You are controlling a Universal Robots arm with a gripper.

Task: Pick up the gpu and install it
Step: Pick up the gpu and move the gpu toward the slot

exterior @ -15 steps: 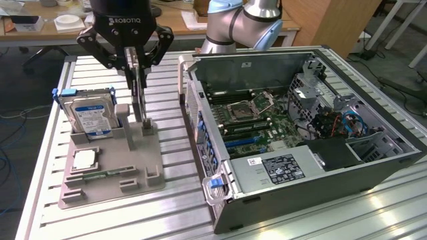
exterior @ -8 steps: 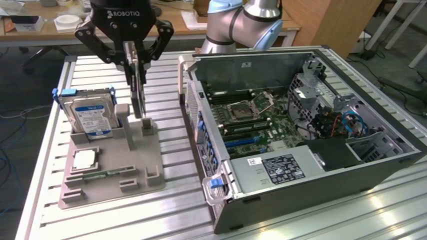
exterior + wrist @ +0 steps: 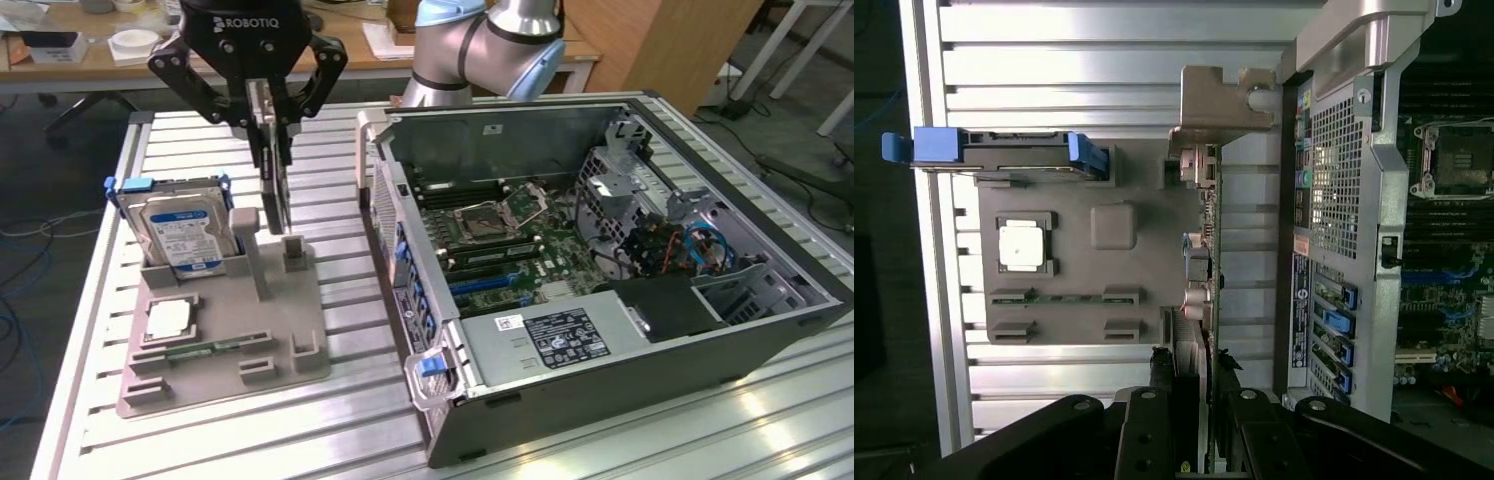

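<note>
The gpu (image 3: 276,195) is a thin dark card that hangs upright and edge-on, with my gripper (image 3: 271,150) shut on its top edge. Its lower edge sits just at the upright posts of the grey parts holder (image 3: 220,335); whether it still touches them I cannot tell. In the wrist view the gpu (image 3: 1206,250) runs as a narrow strip away from my gripper (image 3: 1194,395), ending in a metal bracket (image 3: 1219,100). The open computer case (image 3: 747,330) stands at the exterior view's right of the card, its motherboard (image 3: 514,235) exposed.
On the grey holder a hard drive (image 3: 180,225) with blue rails stands upright at the exterior view's left of the card. A square processor chip (image 3: 171,320) and a green memory stick (image 3: 214,348) lie nearer the front. Everything rests on a slatted aluminium table (image 3: 347,420).
</note>
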